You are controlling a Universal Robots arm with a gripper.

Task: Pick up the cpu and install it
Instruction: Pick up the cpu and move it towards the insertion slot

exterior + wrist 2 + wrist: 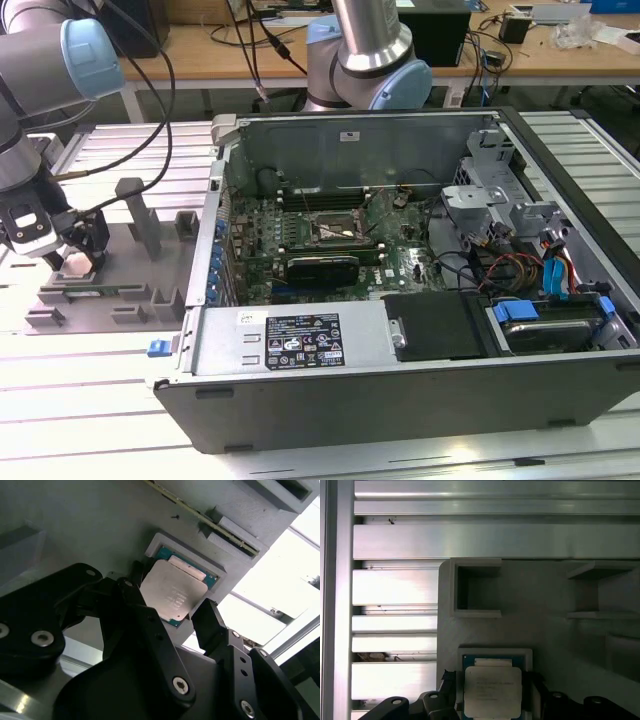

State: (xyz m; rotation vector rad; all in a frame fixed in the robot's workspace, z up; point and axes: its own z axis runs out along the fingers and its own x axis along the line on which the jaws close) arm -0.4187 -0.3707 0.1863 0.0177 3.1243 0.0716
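The cpu (170,592), a flat silvery square with a green rim, lies in a square pocket of the grey holder tray (150,285) at the exterior view's left. My gripper (78,262) is lowered over that pocket. In both wrist views its black fingers (206,617) stand on two opposite sides of the cpu (492,690), close to its edges with a thin gap still showing. The gripper (492,682) is open. The chip lies flat in its pocket. The motherboard socket (335,232) lies inside the open computer case, well to the exterior view's right of the gripper.
The open computer case (215,200) has a raised wall between the tray and the motherboard. A long black card (322,268) lies below the socket. Upright grey posts (140,215) stand on the tray. A second arm's base (370,60) stands behind the case. Slatted metal table (395,587) surrounds it.
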